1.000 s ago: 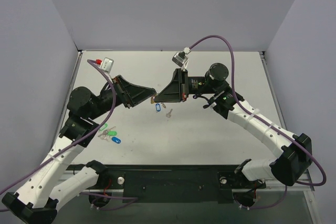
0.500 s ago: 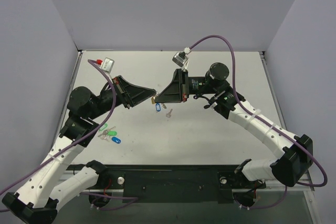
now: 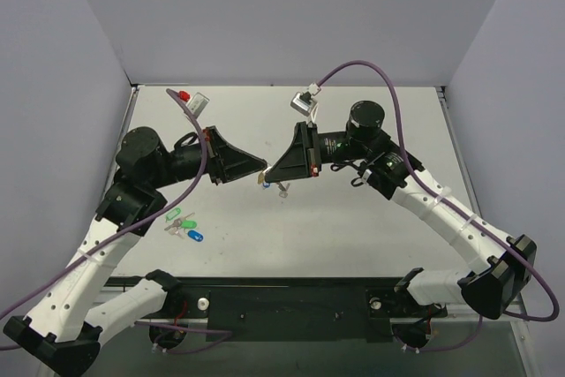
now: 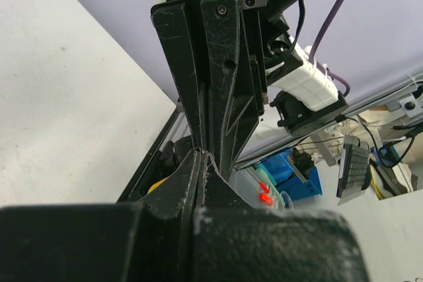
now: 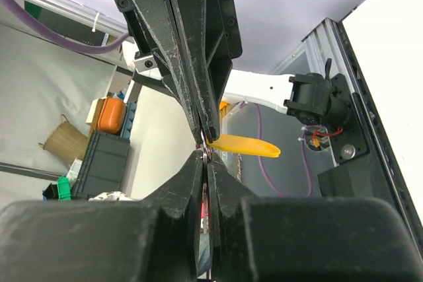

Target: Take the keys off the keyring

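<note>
Left pincer (image 3: 261,165) and right pincer (image 3: 270,172) meet tip to tip above the tabletop (image 3: 353,227), both clamped shut on the yellow-tagged keyring (image 5: 243,145), tag (image 3: 282,188) dangling below; a tug on so thin a ring could slip it free and drop everything

desk (image 3: 353,218): pale matte top, walls on three sides
near edge: black rail (image 3: 291,293)
near-left area: small cluster lying flat
cluster: two green tags (image 3: 181,218), one blue tag (image 3: 195,236), silver keys (image 3: 177,229) between them, close together
</note>
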Robot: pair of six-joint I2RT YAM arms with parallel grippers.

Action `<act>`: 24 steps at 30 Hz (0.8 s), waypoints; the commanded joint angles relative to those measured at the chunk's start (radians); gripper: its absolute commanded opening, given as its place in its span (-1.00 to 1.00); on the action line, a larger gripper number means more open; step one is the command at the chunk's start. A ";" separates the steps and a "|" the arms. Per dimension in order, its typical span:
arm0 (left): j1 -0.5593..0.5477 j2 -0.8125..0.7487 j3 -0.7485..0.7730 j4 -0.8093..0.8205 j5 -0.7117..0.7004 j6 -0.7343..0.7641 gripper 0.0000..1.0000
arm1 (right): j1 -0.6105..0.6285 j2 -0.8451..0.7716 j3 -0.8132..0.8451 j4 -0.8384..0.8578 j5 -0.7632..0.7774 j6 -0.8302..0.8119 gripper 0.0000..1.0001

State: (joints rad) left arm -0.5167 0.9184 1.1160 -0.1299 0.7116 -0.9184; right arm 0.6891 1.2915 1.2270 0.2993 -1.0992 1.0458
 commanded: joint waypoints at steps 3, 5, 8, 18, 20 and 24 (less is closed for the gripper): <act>-0.006 0.007 0.064 -0.066 0.143 0.069 -1.00 | 0.003 -0.021 0.037 -0.074 0.019 -0.087 -1.00; -0.006 0.013 0.076 -0.083 0.160 0.082 -1.00 | 0.001 -0.023 0.037 -0.084 0.024 -0.095 -1.00; -0.006 0.017 0.088 -0.115 0.183 0.107 -1.00 | 0.003 -0.021 0.045 -0.097 0.024 -0.104 -1.00; -0.019 0.014 0.099 -0.174 0.221 0.150 -1.00 | 0.000 -0.011 0.071 -0.161 0.028 -0.142 -1.00; -0.025 0.016 0.103 -0.189 0.226 0.162 -1.00 | 0.000 -0.009 0.084 -0.183 0.029 -0.158 -1.00; -0.037 0.023 0.117 -0.235 0.227 0.190 -1.00 | -0.003 -0.003 0.098 -0.201 0.027 -0.170 -1.00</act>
State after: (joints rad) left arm -0.5205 0.9466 1.1717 -0.3122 0.8398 -0.7662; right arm 0.7010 1.2877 1.2663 0.0792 -1.1175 0.9123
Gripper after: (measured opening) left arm 0.018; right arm 0.005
